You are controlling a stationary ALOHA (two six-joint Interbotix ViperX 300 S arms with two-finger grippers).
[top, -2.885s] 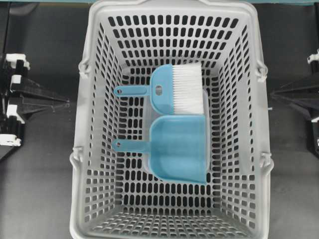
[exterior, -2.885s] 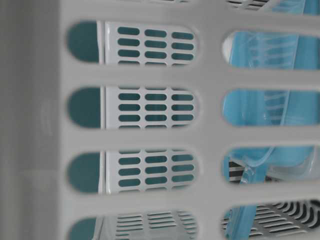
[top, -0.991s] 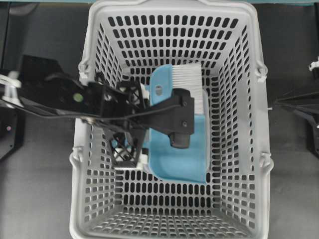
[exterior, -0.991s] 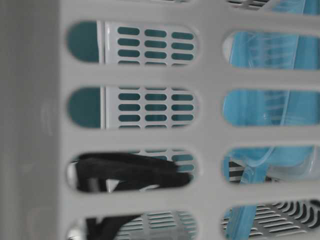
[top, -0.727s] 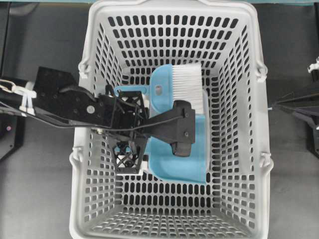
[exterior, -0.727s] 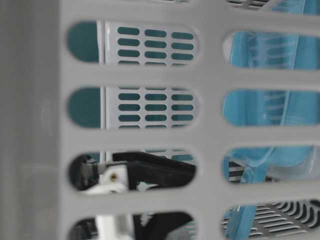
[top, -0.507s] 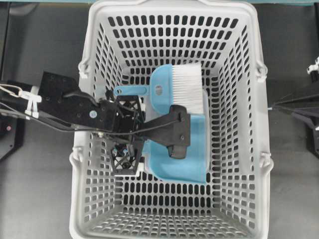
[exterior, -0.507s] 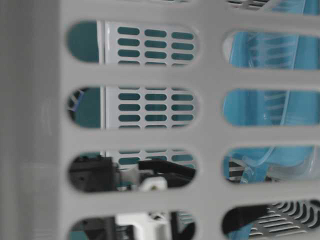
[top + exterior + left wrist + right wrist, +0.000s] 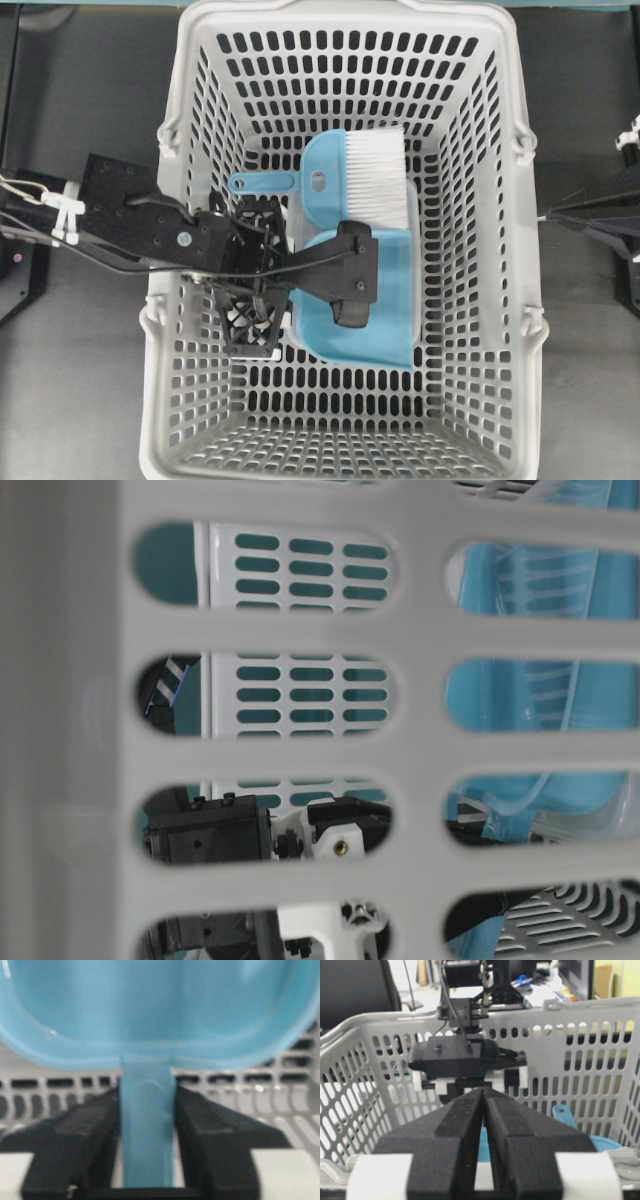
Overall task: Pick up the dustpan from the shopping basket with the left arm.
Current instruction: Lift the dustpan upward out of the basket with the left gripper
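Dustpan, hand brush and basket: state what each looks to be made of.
Dustpan: light blue moulded plastic, smooth and slightly glossy; highlights run along its rim in the left wrist view.
Hand brush: matching blue plastic body by its look; white bristles, probably synthetic, though that can't be confirmed.
Shopping basket: light grey plastic, duller in finish, its walls and floor pierced with regular moulded slots.

I am seeing the dustpan showing as smooth, glossy light blue plastic, the shopping basket as matt grey perforated plastic, the brush carrying white bristles, and the left gripper presenting matt black fingers.
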